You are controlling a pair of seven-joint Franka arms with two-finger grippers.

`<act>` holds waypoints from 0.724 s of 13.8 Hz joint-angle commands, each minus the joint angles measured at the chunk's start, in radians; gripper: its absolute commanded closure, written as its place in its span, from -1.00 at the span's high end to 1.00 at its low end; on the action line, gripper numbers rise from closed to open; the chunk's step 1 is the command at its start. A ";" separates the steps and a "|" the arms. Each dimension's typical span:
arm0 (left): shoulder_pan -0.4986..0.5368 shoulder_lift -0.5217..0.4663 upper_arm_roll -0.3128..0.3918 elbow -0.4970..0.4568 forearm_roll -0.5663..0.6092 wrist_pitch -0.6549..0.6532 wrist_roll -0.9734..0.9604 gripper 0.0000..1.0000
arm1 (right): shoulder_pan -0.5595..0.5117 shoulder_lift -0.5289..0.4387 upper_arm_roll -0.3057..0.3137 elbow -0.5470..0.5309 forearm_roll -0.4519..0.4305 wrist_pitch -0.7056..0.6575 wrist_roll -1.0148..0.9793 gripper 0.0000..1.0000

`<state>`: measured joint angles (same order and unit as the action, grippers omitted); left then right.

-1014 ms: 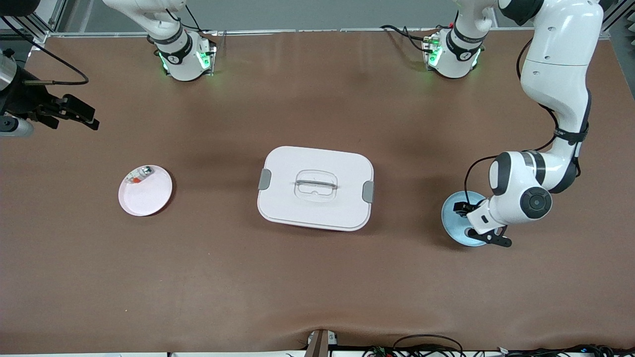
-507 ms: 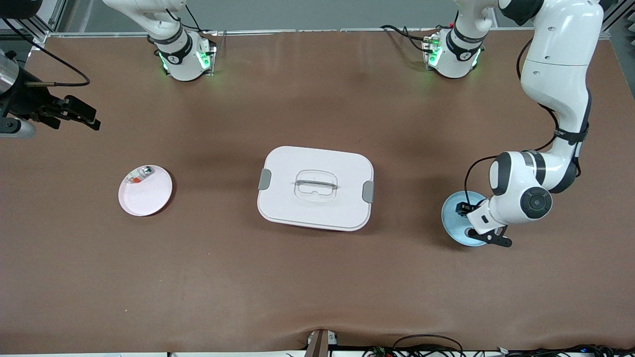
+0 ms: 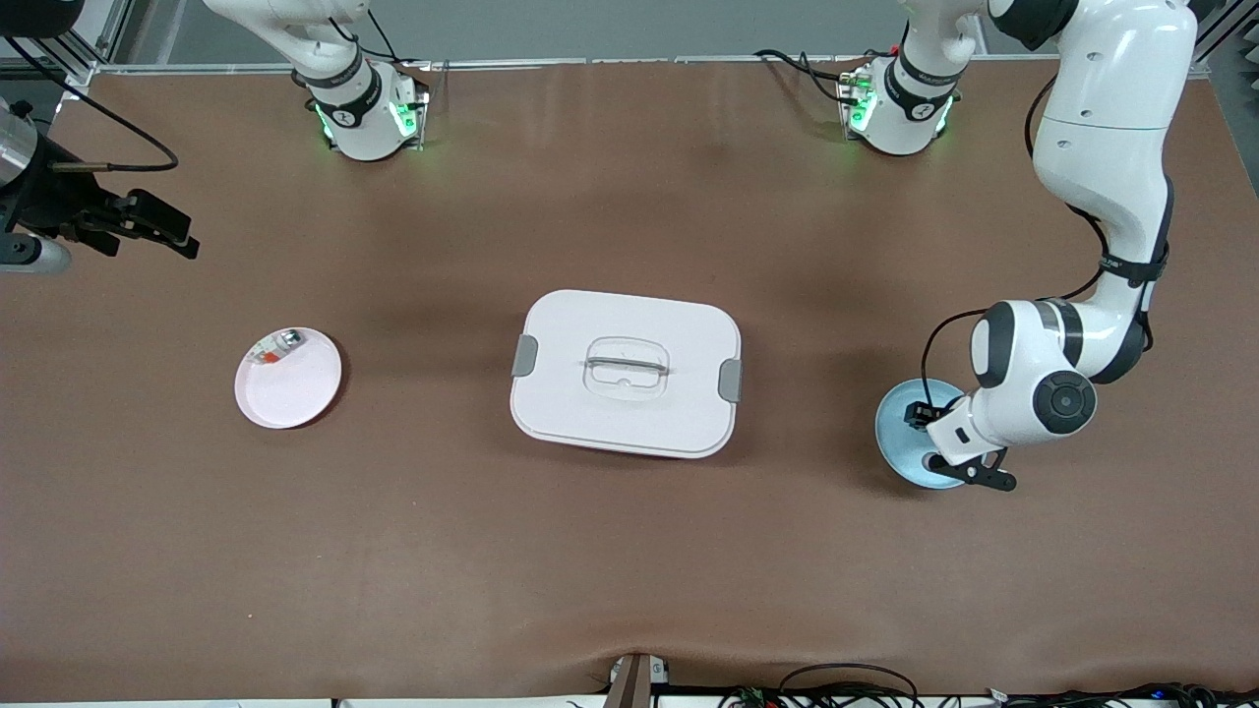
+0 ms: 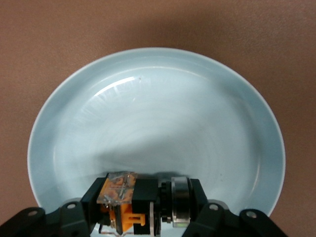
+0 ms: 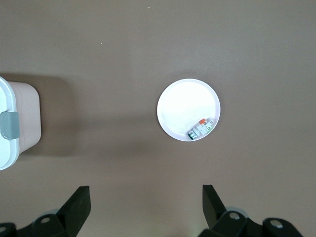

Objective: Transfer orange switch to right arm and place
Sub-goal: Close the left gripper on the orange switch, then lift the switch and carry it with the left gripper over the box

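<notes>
The orange switch, a stubby black part with orange pieces and a silver ring, lies at the rim of a light blue plate. My left gripper is shut on it, one finger against each end. In the front view the left gripper is down in the blue plate at the left arm's end of the table, and its hand hides the switch. My right gripper waits high over the right arm's end. Its fingers stand open with nothing between them.
A white lidded box with grey clips sits mid-table. A pale pink plate toward the right arm's end holds a small clear-and-silver piece with a red bit; the right wrist view shows that plate below the gripper.
My left gripper has shut on the orange switch in the blue plate. Both arms have hardly moved.
</notes>
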<state>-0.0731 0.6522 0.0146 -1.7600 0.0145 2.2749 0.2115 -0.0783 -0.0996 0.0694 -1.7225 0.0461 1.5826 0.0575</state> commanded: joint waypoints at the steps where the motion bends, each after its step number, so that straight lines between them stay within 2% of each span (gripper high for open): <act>1: 0.003 -0.055 0.001 -0.009 -0.013 -0.049 0.009 -0.46 | -0.003 -0.014 0.000 -0.014 0.005 0.007 0.001 1.00; 5: 0.003 -0.138 0.001 0.001 -0.018 -0.162 0.002 -0.46 | -0.003 -0.015 -0.002 -0.014 0.002 0.020 -0.001 1.00; 8: 0.001 -0.209 -0.001 0.022 -0.050 -0.270 -0.121 -0.51 | -0.003 -0.017 -0.002 -0.014 -0.023 0.051 -0.001 1.00; 10: -0.001 -0.235 -0.001 0.074 -0.079 -0.351 -0.188 -0.51 | -0.002 -0.017 0.000 -0.014 -0.041 0.051 -0.001 1.00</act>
<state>-0.0732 0.4544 0.0149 -1.7202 -0.0329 1.9991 0.0789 -0.0783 -0.0996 0.0677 -1.7228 0.0280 1.6235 0.0575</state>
